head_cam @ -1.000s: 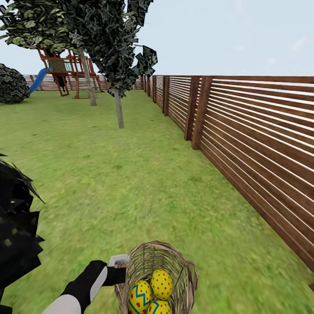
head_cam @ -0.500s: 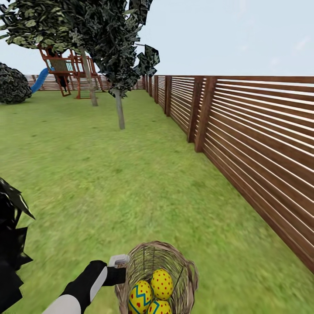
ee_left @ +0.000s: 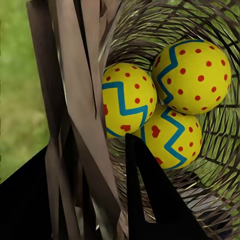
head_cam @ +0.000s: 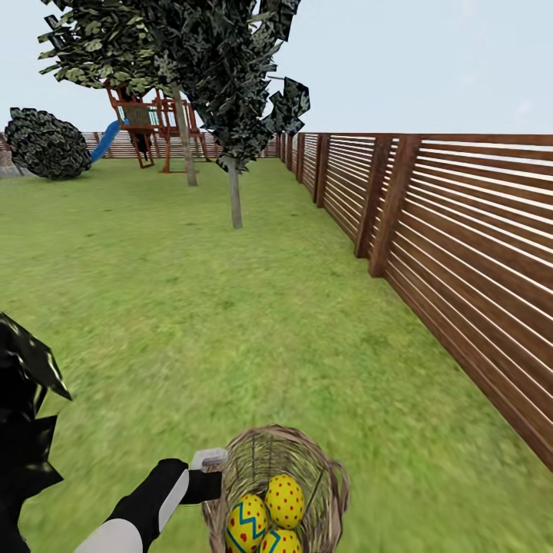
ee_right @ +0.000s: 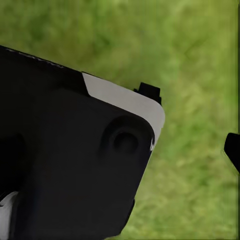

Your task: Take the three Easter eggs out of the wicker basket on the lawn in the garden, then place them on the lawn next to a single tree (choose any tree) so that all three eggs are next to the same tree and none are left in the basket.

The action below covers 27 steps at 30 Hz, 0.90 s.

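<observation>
Clamped on the woven rim of the round open-weave wicker basket point(head_cam: 307, 476) by the left gripper point(head_cam: 209, 470), carried above the patchy lawn point(head_cam: 230, 330). Holding 3 smooth yellow Easter eggs point(ee_left: 165, 100) with red dots and blue zigzags, well short of the slim pale-trunked tree point(head_cam: 234, 192) beside the slatted wooden fence point(head_cam: 461, 253). Cannot tell the right gripper's opening.
</observation>
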Available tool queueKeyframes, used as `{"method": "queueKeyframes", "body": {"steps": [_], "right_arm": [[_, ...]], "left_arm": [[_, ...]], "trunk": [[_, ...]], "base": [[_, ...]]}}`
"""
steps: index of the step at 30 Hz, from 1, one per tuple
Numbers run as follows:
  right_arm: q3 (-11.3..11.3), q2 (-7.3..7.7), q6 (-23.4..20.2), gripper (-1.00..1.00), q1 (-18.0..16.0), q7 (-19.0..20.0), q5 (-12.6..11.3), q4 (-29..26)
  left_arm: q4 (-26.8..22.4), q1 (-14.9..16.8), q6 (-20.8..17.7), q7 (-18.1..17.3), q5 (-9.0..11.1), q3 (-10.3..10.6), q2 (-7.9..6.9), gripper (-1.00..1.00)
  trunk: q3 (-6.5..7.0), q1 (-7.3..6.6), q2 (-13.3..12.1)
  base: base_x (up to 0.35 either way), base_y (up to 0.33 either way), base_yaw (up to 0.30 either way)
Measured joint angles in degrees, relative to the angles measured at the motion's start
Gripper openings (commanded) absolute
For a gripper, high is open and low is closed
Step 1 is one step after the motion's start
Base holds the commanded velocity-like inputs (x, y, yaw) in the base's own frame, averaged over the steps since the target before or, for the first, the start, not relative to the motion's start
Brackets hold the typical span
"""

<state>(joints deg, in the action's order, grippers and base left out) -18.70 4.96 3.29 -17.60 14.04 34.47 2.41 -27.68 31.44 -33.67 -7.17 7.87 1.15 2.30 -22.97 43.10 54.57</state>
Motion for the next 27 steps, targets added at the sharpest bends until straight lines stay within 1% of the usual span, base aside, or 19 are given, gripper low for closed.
{"method": "queueKeyframes", "body": {"steps": [3,6,27], "right_arm": [[-0.06,0.02,-0.01,1.0,0.02,0.01,-0.43,-0.01],[-0.07,0.08,-0.01,1.0,-0.01,0.0,-0.3,0.01],[-0.08,0.36,0.0,1.0,0.02,0.01,-0.46,0.01]], "left_arm": [[0.03,0.0,0.0,0.0,-0.05,-0.02,0.0,-1.0],[0.08,0.0,0.0,0.0,-0.02,0.03,0.0,-1.0],[0.17,0.0,0.0,0.08,0.0,0.06,0.08,-1.0]], "trunk": [[0.15,0.0,0.0],[0.38,0.0,0.0],[0.41,0.0,0.0]], "base": [[0.322,0.0,0.0],[0.322,0.0,0.0],[0.322,0.0,0.0]]}}
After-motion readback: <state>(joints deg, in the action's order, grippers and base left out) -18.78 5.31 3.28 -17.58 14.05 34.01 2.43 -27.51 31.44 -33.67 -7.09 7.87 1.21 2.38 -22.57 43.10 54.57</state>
